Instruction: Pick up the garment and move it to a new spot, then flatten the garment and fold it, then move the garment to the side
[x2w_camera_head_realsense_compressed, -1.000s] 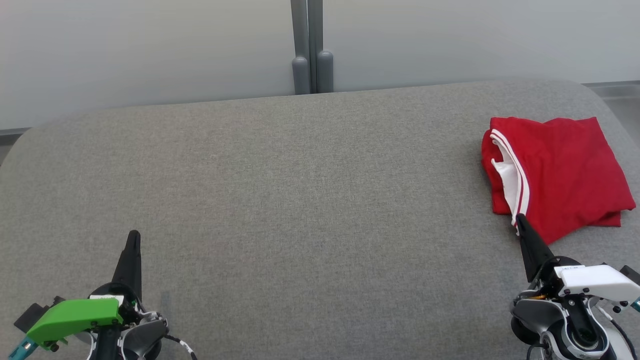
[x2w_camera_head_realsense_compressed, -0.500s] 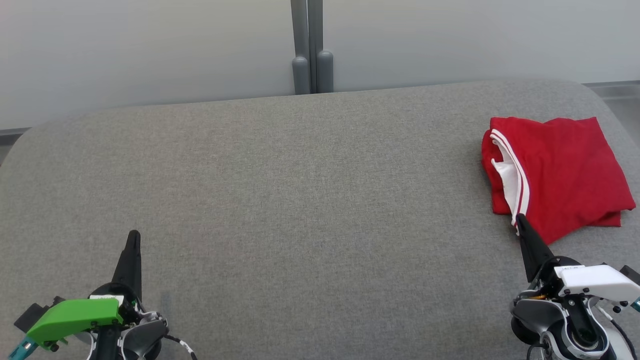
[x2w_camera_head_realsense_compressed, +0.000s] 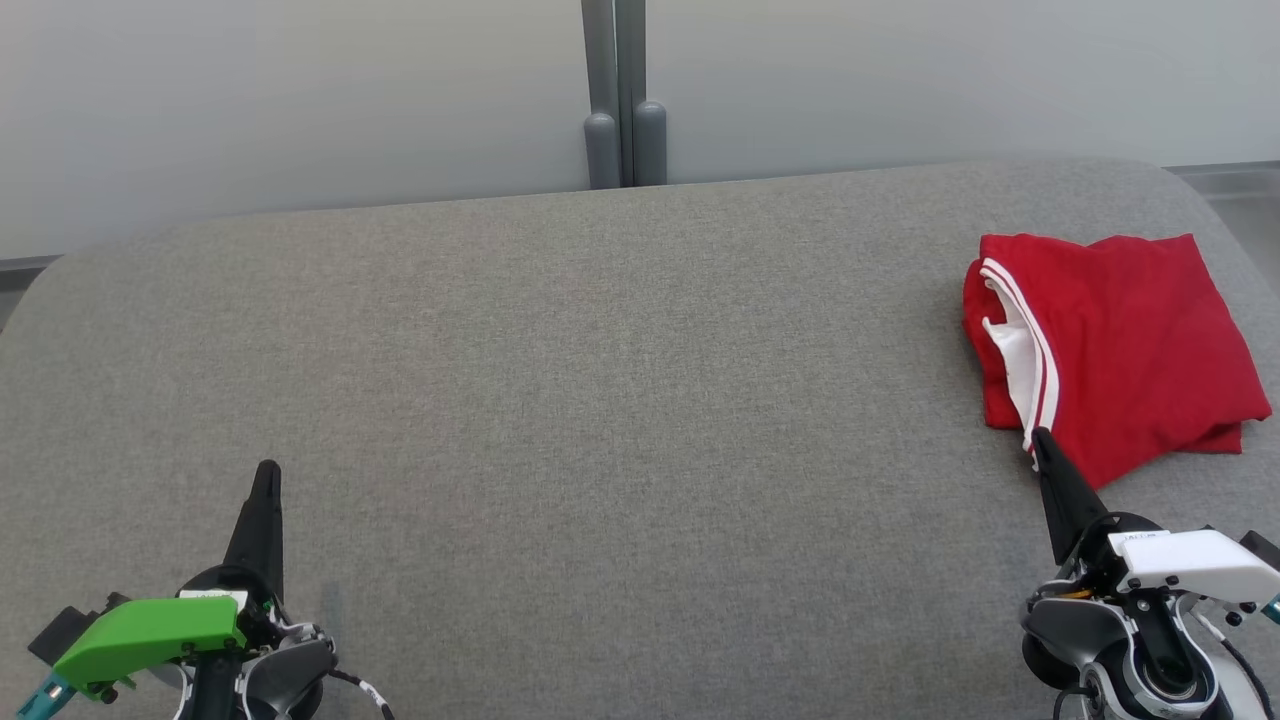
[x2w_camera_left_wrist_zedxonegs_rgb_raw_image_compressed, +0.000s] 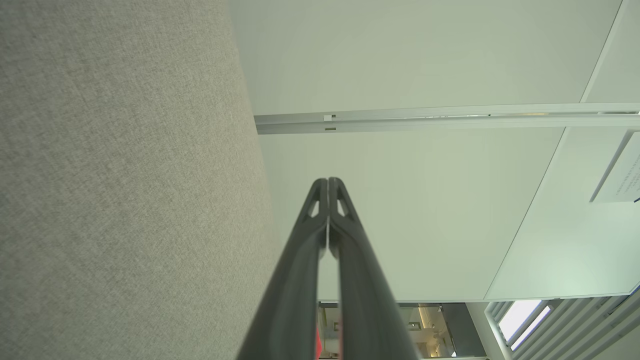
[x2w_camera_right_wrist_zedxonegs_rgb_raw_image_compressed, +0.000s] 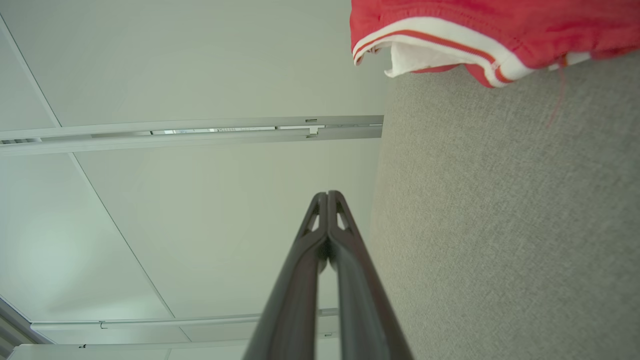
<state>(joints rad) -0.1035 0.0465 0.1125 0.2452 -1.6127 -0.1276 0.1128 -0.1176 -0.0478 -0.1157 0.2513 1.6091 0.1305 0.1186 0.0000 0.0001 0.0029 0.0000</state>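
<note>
– So, where's the garment (x2w_camera_head_realsense_compressed: 1110, 350) lying?

– Far over on the right side of the grey cloth-covered table (x2w_camera_head_realsense_compressed: 600, 400), close to its right edge. It's red with white trim, folded into a rough square, the white-striped hem turned towards the middle of the table.

– Is anything holding it?

– No. The right gripper (x2w_camera_head_realsense_compressed: 1040, 435) sits low on the right, its two dark fingers pressed together with nothing between them. From the head camera its tip lines up with the near left corner of the garment. The right wrist camera shows the hem ahead of the tip and off to one side, with bare grey cloth between them, so the two look apart.

– And the other arm?

– The left gripper (x2w_camera_head_realsense_compressed: 266, 470) is at the lower left, well away from the garment, hanging over bare cloth. Its fingers are closed too, tip to tip, and empty.

– What's behind the table?

– A pale wall (x2w_camera_head_realsense_compressed: 300, 100), with a grey post (x2w_camera_head_realsense_compressed: 624, 100) rising at the middle of the table's far edge.
</note>
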